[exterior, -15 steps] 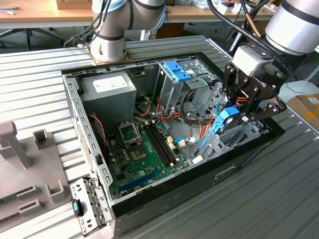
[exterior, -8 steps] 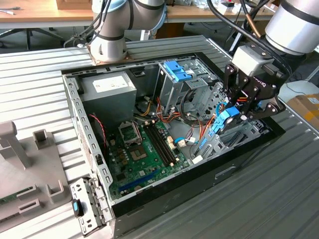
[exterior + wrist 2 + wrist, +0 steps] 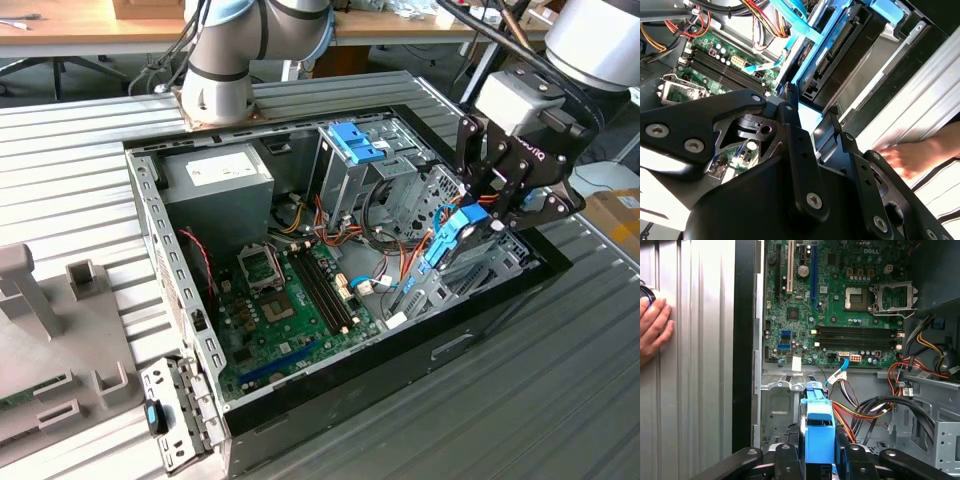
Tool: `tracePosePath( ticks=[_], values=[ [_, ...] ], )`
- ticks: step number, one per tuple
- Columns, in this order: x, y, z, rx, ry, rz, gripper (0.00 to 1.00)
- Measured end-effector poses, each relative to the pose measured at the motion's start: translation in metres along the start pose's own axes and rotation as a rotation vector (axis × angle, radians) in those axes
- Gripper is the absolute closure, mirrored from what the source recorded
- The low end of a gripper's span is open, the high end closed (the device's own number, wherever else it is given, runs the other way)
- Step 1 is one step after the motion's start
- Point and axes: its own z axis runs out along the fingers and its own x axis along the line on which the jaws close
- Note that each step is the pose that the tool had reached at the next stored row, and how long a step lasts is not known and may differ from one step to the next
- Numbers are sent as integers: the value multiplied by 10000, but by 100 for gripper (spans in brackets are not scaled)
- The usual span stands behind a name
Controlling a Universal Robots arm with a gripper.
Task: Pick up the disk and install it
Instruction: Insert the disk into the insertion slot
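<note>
The disk (image 3: 460, 228), a dark body in a bright blue carrier frame, stands on edge between the fingers of my gripper (image 3: 487, 205), which is shut on it. It hangs at the open computer case's (image 3: 150, 215) end on the exterior view's right, over the metal drive bay (image 3: 490, 265). In the first wrist view the disk's blue frame (image 3: 819, 422) rises between the two black fingers of the gripper (image 3: 819, 461). The second wrist view shows the disk (image 3: 837, 47) side-on past the gripper (image 3: 812, 120), close to the case's black wall.
A second blue carrier (image 3: 355, 140) sits in the upright drive cage. The motherboard (image 3: 290, 290), loose cables (image 3: 385, 215) and a power supply (image 3: 215, 175) lie inside the case. A person's hand (image 3: 652, 330) rests on the ribbed table beside the case. A grey fixture (image 3: 40, 330) stands at the exterior view's left.
</note>
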Motion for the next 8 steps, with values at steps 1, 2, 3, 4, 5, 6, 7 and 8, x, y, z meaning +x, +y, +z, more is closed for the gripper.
tracePosePath(
  ticks=[1,2,3,4,5,6,7,8],
  values=[
    [1,0,0,0,1,0,63],
    [2,0,-1,0,1,0,63],
    [2,0,0,0,0,0,63],
    [4,-29,0,0,2,0,63],
    [4,-38,-9,1,-51,-10,63],
    [5,-36,-9,27,-60,-12,63],
    [22,-34,-9,73,-169,-11,63],
    [23,-34,-9,73,-170,-12,63]
  ],
)
